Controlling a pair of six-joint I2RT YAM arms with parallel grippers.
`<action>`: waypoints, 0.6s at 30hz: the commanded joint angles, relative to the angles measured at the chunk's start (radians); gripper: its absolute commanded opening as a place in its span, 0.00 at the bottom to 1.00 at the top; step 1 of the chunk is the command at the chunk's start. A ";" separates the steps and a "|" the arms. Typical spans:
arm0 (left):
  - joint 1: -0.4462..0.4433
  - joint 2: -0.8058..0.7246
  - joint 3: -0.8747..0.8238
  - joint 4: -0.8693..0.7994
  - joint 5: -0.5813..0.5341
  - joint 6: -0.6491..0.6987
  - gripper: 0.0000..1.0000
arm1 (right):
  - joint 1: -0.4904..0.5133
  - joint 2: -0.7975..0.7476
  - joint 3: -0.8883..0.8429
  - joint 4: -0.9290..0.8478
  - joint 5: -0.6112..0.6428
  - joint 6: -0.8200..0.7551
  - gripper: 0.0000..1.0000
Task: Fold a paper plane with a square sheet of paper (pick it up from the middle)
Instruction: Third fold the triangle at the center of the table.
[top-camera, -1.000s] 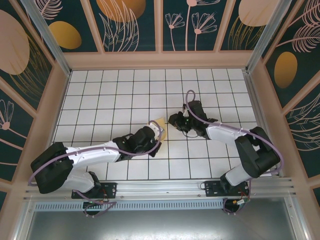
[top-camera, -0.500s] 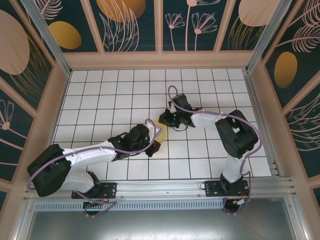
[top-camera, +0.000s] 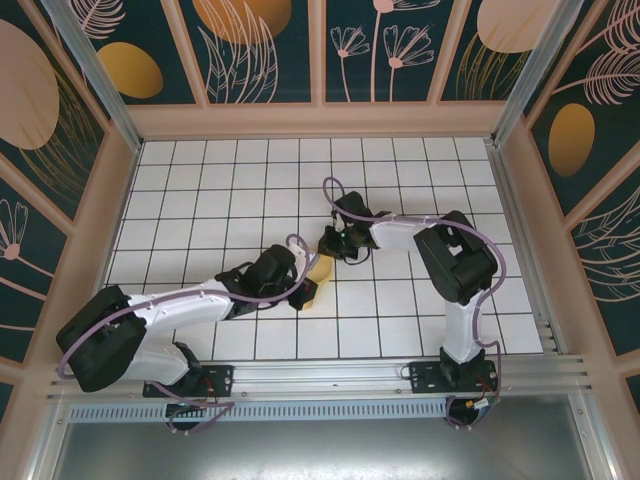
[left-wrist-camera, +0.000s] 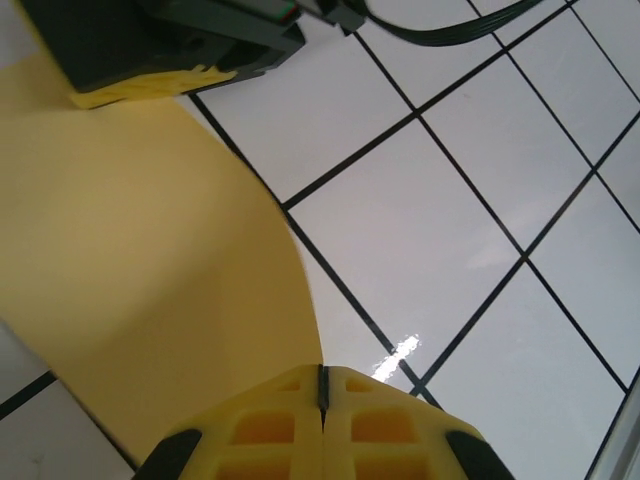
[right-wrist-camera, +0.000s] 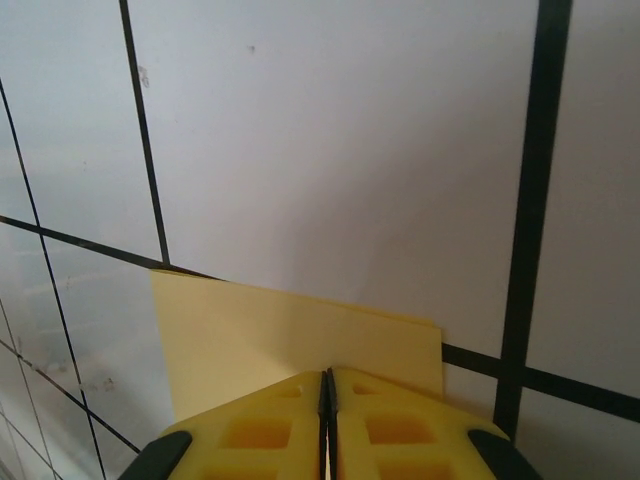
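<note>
The square sheet of paper (top-camera: 320, 268) is yellow-orange and folded over into layers, lifted off the tiled table between my two grippers. My left gripper (top-camera: 303, 290) is shut on its near end; in the left wrist view the sheet (left-wrist-camera: 150, 250) curves away from the shut left gripper (left-wrist-camera: 322, 378) to the right gripper's fingers (left-wrist-camera: 150, 88). My right gripper (top-camera: 328, 245) is shut on the far end. In the right wrist view the doubled edge of the paper (right-wrist-camera: 260, 330) sticks out past the right gripper (right-wrist-camera: 326, 380).
The white grid table (top-camera: 200, 180) is bounded by wooden walls (top-camera: 320, 120) at the back and both sides. An aluminium rail (top-camera: 320, 375) runs along the near edge by the arm bases. Both arms reach in toward the table's middle.
My right gripper has moved left to the paper and shut on its far end. My left gripper, still shut on the paper, has barely moved.
</note>
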 joint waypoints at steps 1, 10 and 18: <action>0.022 0.020 0.002 0.006 0.004 -0.016 0.00 | 0.014 0.011 0.024 -0.066 0.042 -0.050 0.11; 0.033 0.115 0.057 -0.039 -0.055 -0.014 0.00 | 0.016 0.000 0.028 -0.075 0.055 -0.076 0.11; 0.033 0.153 0.086 -0.076 -0.156 -0.031 0.00 | 0.017 -0.004 0.018 -0.069 0.054 -0.071 0.11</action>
